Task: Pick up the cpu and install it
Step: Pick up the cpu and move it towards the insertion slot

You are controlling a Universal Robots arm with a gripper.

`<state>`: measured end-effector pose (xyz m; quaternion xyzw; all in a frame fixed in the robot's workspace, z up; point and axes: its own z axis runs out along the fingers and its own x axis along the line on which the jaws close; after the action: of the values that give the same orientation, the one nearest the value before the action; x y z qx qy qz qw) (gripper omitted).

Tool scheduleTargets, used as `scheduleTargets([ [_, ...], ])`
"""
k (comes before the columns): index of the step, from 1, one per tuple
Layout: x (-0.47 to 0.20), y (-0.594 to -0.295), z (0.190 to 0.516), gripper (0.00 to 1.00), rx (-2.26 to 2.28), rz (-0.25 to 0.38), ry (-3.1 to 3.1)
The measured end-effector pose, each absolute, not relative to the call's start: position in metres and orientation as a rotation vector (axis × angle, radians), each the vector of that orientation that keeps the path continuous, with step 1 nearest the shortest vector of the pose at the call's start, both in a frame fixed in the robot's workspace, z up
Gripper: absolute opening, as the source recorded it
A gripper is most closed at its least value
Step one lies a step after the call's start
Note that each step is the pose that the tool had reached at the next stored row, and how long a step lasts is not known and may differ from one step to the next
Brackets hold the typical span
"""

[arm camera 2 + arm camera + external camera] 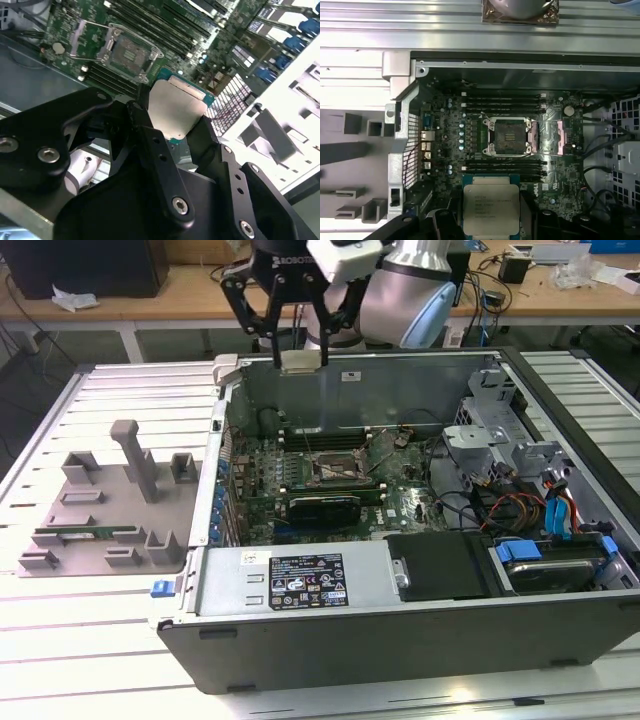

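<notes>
The arm reaches in from the far side of the bench [90,660], wrist pointed straight down, so the tool [300,354] hangs above the far wall of the open computer case [400,635]. The tool's fingers [150,145] are clenched on opposite edges of the cpu [300,363], which is held level in the air, metal top upward, clear of the motherboard [400,502]. In the first wrist view, memory slots [505,167] lie between the cpu and the open socket [510,134].
</notes>
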<state>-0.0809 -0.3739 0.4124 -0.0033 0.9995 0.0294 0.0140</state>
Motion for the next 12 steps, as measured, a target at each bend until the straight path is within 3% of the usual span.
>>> scheduleTargets([
  [12,-0.055,-0.374,0.412,0.55,-0.010,0.092,3.112],
])
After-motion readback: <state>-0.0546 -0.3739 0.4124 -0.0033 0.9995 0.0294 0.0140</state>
